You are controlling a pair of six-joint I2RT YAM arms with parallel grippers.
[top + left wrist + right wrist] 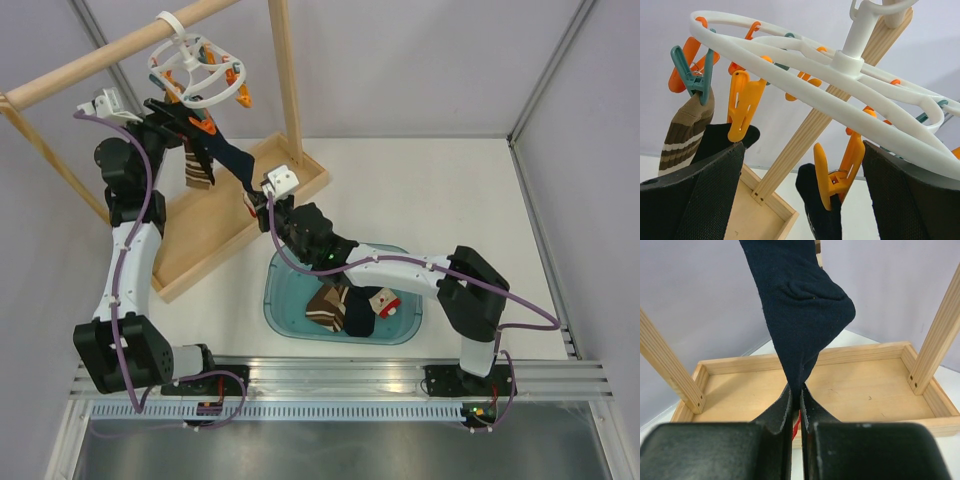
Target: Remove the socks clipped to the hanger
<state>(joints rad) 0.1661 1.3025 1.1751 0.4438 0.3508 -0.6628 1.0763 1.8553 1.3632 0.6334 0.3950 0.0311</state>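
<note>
One white hanger [195,72] at eleven o'clock on wooden rack [100,60], three socks [685,130] on clips, one striped, two dark, right gripper [797,394] clamped on navy sock [800,310], left gripper [183,120] spread wide, three more in teal bin [285,300] at six o'clock

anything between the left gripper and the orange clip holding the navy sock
Nothing visible. The orange clip pinching the navy sock hangs straight ahead of the open left gripper, with nothing in the gap between them.
</note>
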